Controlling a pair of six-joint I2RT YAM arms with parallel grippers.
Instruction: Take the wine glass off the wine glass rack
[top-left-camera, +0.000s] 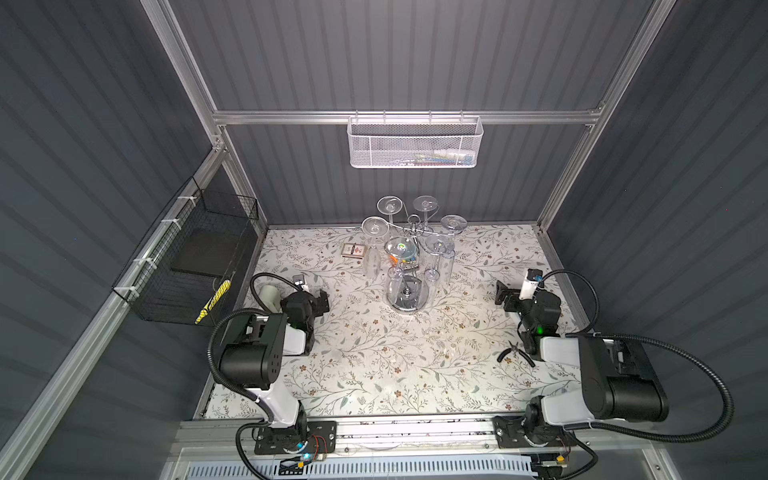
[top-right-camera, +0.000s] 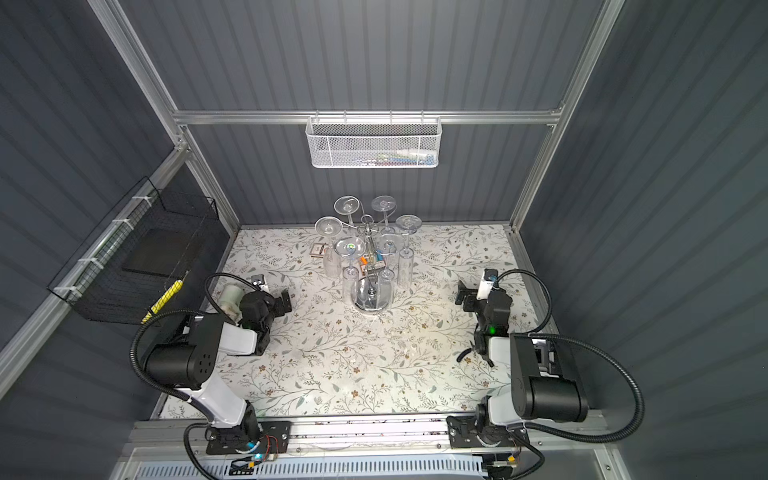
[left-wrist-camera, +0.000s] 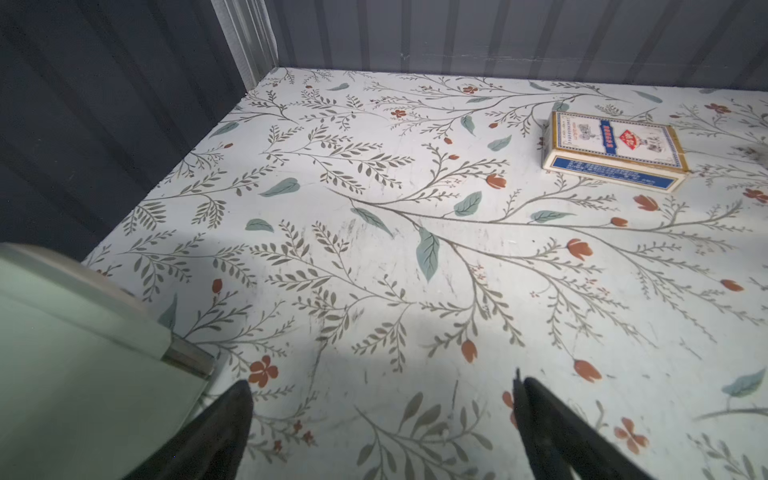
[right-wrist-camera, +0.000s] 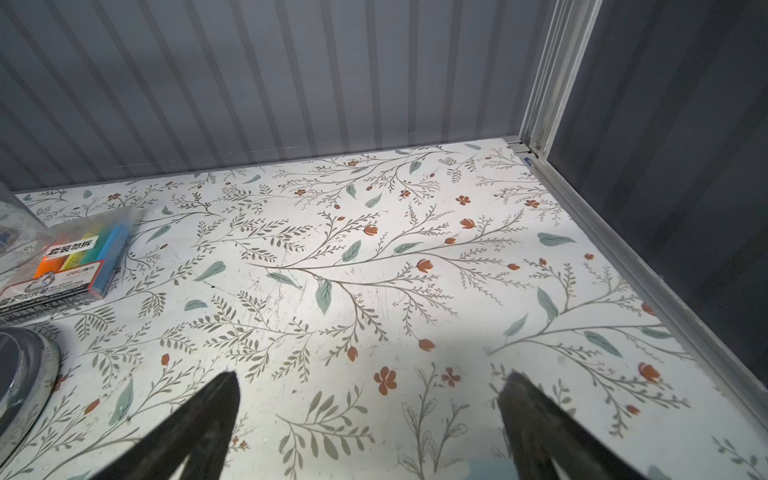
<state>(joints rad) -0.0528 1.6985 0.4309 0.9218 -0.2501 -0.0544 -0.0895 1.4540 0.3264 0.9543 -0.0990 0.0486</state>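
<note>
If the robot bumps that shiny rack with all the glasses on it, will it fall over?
It might tip: the wine glass rack carries wine glasses high on a thin pole. Its wide round base probably steadies it. The thin glass would likely break.

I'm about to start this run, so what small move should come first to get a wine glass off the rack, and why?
Probably ease the right claw toward the wine glass hanging on its side of the wine glass rack. The claw is open and empty, apart from the rack, with bare table between them.
</note>
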